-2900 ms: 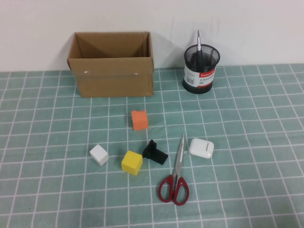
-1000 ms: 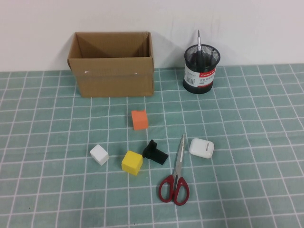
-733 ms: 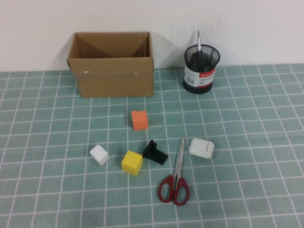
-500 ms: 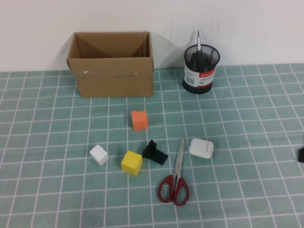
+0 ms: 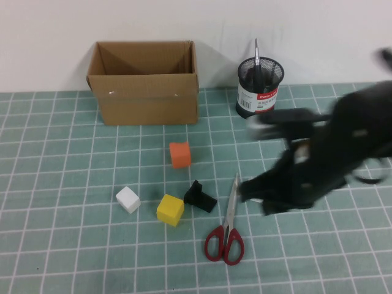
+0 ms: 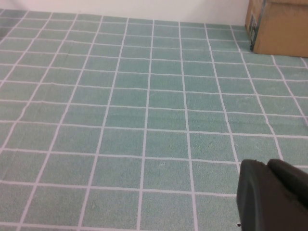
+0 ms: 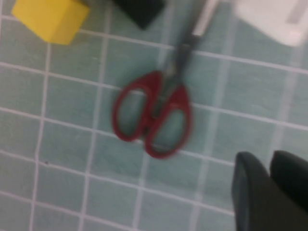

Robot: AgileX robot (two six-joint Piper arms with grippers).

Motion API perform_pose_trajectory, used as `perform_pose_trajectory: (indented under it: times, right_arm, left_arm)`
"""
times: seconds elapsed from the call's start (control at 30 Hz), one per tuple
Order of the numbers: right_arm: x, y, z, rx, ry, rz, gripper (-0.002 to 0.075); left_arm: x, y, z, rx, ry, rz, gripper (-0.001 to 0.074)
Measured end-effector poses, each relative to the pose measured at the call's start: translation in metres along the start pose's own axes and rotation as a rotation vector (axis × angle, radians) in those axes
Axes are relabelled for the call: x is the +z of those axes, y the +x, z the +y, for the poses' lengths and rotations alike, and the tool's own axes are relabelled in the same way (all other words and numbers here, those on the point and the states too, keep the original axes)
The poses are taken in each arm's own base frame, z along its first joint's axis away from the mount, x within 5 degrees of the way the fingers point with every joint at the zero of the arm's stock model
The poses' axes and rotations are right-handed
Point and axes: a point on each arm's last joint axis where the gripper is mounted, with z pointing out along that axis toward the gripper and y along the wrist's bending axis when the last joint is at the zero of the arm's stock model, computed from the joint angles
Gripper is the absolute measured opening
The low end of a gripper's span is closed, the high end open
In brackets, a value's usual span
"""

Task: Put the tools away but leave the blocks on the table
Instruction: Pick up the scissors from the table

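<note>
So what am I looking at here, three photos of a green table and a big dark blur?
It is a two-armed robot, photographed from above and from a camera on each wrist. The dark blur is its right arm, reaching in with its right pincer near the red-handled scissors. The left pincer waits over bare mat far from the cardboard box. On the table lie orange, yellow and white blocks and a black plastic piece. A screwdriver stands in the mesh pen cup. Nothing is held.

The black mesh pen cup point(image 5: 260, 90) carries a white-and-red label. Its red lettering is too small for me to read. I find no other text.
</note>
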Motion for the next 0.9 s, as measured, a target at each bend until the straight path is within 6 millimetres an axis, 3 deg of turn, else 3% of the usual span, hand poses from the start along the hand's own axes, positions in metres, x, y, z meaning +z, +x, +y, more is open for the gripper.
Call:
perform_pose_trajectory:
  times: [0.17, 0.2, 0.23, 0.57, 0.9]
  right_arm:
    - [0.034, -0.013, 0.024, 0.016, 0.027, 0.048, 0.0314]
    - [0.041, -0.015, 0.025, 0.028, 0.032, 0.058, 0.0251]
    - [0.046, -0.018, 0.025, 0.035, 0.036, 0.062, 0.0321]
    - [0.095, -0.040, 0.031, 0.123, 0.047, 0.061, 0.0321]
    - [0.119, -0.041, 0.030, 0.137, 0.058, 0.084, 0.0314]
  left_arm:
    - [0.000, 0.000, 0.000, 0.000, 0.000, 0.000, -0.0004]
    - [0.000, 0.000, 0.000, 0.000, 0.000, 0.000, -0.0004]
    - [0.000, 0.000, 0.000, 0.000, 0.000, 0.000, -0.0004]
    - [0.000, 0.000, 0.000, 0.000, 0.000, 0.000, -0.0004]
    - [0.000, 0.000, 0.000, 0.002, 0.000, 0.000, -0.0004]
